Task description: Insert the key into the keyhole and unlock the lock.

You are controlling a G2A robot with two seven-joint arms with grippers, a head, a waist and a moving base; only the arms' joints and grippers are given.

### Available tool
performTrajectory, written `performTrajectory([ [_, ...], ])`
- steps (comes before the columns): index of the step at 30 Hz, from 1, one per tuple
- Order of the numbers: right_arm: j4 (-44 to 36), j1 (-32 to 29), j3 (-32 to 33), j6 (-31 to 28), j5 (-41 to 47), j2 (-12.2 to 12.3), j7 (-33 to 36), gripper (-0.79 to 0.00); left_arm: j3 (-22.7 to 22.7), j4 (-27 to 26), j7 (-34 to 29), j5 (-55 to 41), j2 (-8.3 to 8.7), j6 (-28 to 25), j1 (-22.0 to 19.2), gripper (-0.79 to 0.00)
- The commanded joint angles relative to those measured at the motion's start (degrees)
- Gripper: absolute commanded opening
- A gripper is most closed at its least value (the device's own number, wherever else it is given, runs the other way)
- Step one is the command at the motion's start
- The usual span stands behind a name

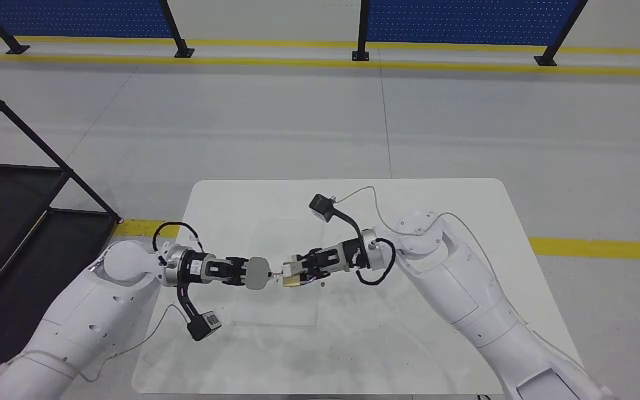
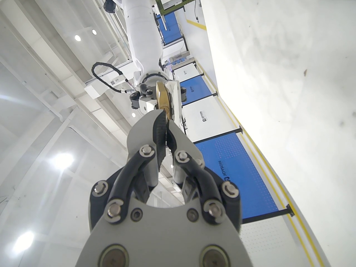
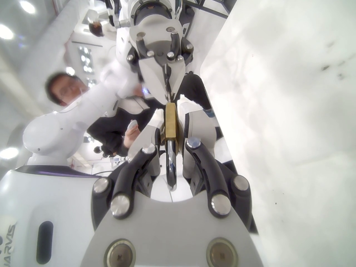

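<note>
Lock (image 3: pixel 170 123), brass, sat clamped in the right gripper (image 3: pixel 170 112), jaws closed on its body, shackle (image 3: pixel 170 162) pointing back toward the wrist. Left gripper (image 2: pixel 164 119) jaws were pinched shut on the key (image 3: pixel 168 97), mostly hidden, tip at the lock's bottom face; couldn't tell how deep it sat. Both arms reached in level, nose to nose, above the middle of the white tabletop (image 1: pixel 440 210), held clear of it. Yellow floor line (image 1: pixel 585 246) and blue barrier panels (image 1: pixel 470 18) lay beyond.
</note>
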Motion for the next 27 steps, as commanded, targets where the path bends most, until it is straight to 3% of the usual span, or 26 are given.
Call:
performTrajectory([
  [1,-0.02,0.07,-0.11,0.08,-0.07,-0.01,-0.03,-0.785,0.18,0.03,-0.12,0.06,0.05,0.12,-0.1,-0.785],
  [24,0.03,0.53,-1.34,0.23,0.61,-0.32,-1.29,-0.785,2.91,0.19,-2.11,0.4,0.66,2.11,-1.7,-0.785],
  [25,0.06,0.49,-1.28,0.13,0.68,-0.31,-1.42,-0.785,2.96,0.35,-2.22,0.47,0.7,2.22,-1.73,-0.56],
  [26,0.11,0.44,-1.23,0.11,0.77,-0.3,-1.51,-0.785,3.05,0.36,-2.29,0.49,0.73,2.29,-1.76,0.0],
  [27,0.12,0.37,-1.16,-0.01,0.93,-0.29,-1.63,-0.785,3.12,0.45,-2.36,0.38,0.75,2.36,-1.77,0.0],
])
